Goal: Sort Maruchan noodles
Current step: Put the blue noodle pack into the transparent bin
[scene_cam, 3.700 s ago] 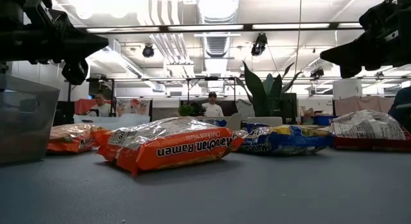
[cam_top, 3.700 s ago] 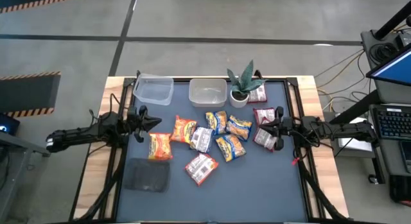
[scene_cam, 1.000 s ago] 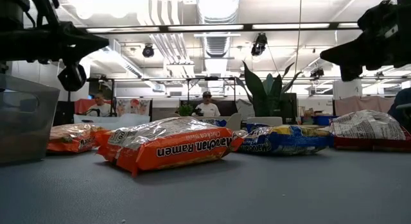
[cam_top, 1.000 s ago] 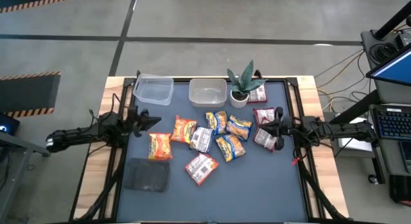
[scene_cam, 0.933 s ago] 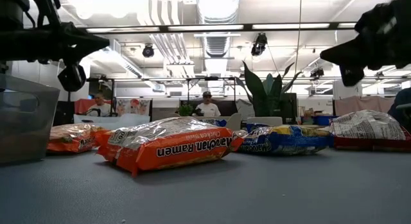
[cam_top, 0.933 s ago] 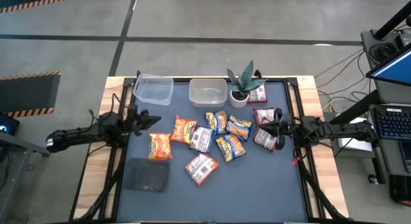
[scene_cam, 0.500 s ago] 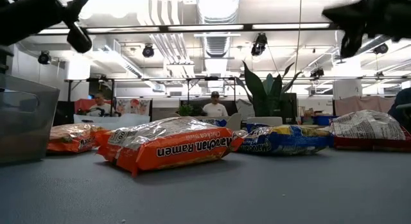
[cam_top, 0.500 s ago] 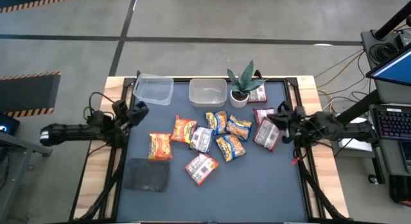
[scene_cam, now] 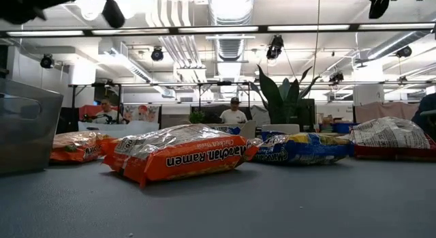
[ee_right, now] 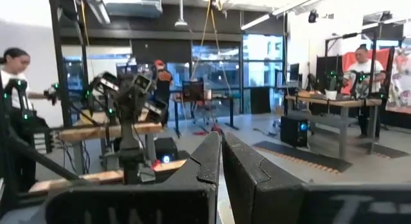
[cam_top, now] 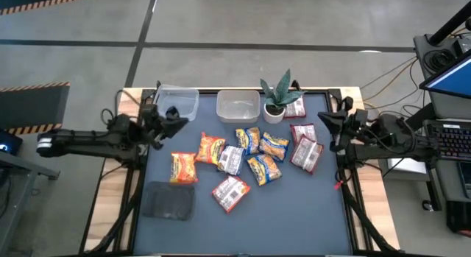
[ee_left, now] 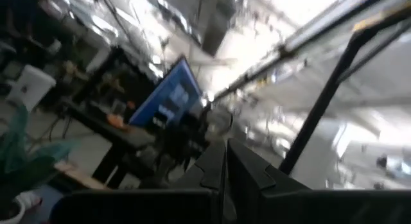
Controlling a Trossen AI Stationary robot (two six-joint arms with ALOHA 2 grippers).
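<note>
Maruchan noodle packets lie flat and scattered on the dark mat: orange ones (cam_top: 184,167) (cam_top: 211,149), blue-yellow ones (cam_top: 274,145) (cam_top: 264,169), red-and-white ones (cam_top: 230,192) (cam_top: 306,154). In the low view an orange packet (scene_cam: 180,159) lies nearest. My left gripper (cam_top: 176,118) hangs raised beside the left clear tub, shut in its wrist view (ee_left: 225,166). My right gripper (cam_top: 327,121) hangs raised by the mat's right edge, above and beside the red-and-white packets, shut as well (ee_right: 220,153). Neither touches anything.
Two clear tubs (cam_top: 176,103) (cam_top: 238,105) stand along the mat's far edge, with a small potted plant (cam_top: 277,99) to their right and a red-and-white packet (cam_top: 294,107) beside it. A dark grey see-through tub stands at the near left. People stand in the room beyond.
Both grippers have risen, leaving the top of the low view. The left one has swung toward the table's far edge, ending beside the left tub. The right one has drawn back toward the right and far edges, off the red-and-white packets. No packet has moved.
</note>
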